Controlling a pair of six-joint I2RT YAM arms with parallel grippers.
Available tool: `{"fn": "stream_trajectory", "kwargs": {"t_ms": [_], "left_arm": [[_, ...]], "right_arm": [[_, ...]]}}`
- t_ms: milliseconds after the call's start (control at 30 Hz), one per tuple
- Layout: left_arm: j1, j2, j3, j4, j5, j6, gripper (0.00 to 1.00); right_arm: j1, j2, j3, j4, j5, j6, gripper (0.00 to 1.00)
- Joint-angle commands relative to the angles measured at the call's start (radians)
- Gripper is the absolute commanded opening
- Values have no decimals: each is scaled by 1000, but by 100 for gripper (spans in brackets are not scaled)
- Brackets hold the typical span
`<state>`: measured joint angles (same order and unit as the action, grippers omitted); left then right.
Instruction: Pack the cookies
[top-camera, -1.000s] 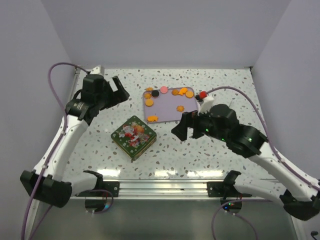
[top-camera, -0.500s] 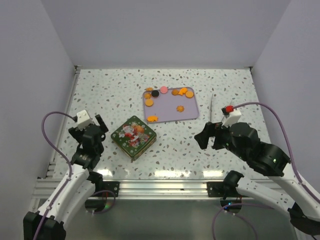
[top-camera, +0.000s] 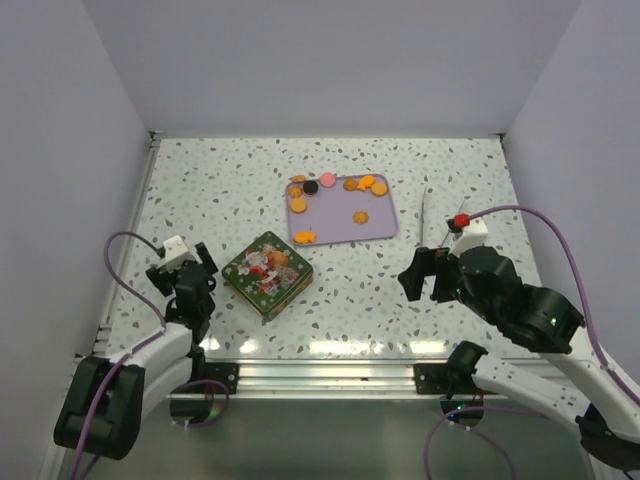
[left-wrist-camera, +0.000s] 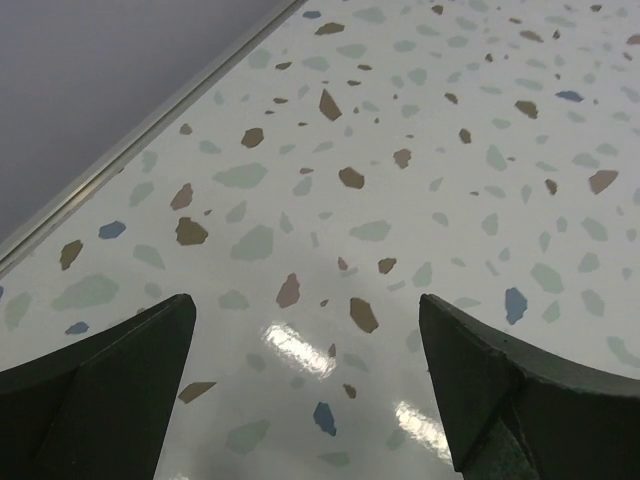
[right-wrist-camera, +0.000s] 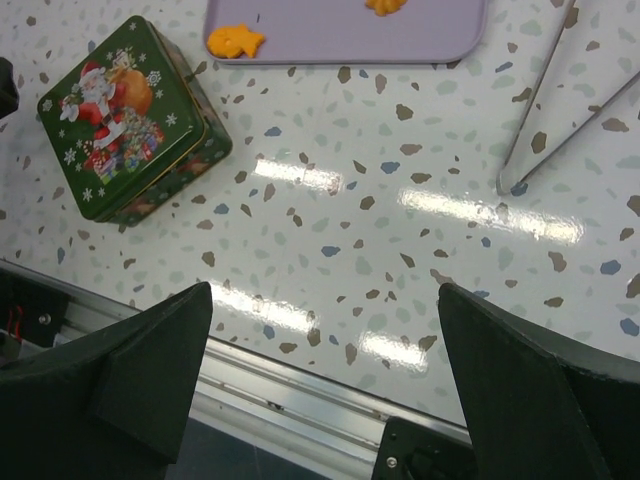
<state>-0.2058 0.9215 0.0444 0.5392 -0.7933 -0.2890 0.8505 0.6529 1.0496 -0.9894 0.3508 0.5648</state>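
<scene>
left gripper (top-camera: 185, 268) sits low at the lower left of the top view, close to the table (top-camera: 230, 180). its jaws are spread wide with nothing between them. on my left wrist feed (left-wrist-camera: 305, 300) i see only speckled tabletop between the two dark fingers.

just to its right is the tin (top-camera: 267, 274), green, with a santa picture on the lid. the lid is on, so i cannot tell what is inside. it sits turned cornerwise to the table edge, apart from both grippers.

up and right of the tin, centre frame, is the lilac tray (top-camera: 385, 225). the cookies (top-camera: 351, 184) are all lying loose on it. most sit along its far edge, mainly orange rounds, with a black one (top-camera: 311, 187) and a pink one (top-camera: 328, 179) among them. one orange-brown piece lies mid-tray and another near the front left corner.

right of the tray a thin v-shaped tool (top-camera: 424, 215) lies flat on the table, near the tray but not touching it.

right gripper (top-camera: 422, 278) hangs at lower right, jaws wide and holding nothing. its wrist feed (right-wrist-camera: 325, 290) shows the tin at upper left, the tray's near edge along the top and the tool at upper right.
</scene>
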Motion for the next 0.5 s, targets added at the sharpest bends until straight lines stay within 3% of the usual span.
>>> {"fn": "stream_trajectory", "kwargs": {"t_ms": [0,167,300,467], "left_arm": [[35,71,-11,361,103,85,100],[59,223,47,519,233,137,100],[66,362,97,599,261,154,100],[69,451,172,583,327,246,100]], "right_arm": [[1,-7,15,-18,31,27,99],[1,1,-11,6,10,41,99],[-1,25,-22,29,10,41,99],[1,57,-10,35,13,43,99]]}}
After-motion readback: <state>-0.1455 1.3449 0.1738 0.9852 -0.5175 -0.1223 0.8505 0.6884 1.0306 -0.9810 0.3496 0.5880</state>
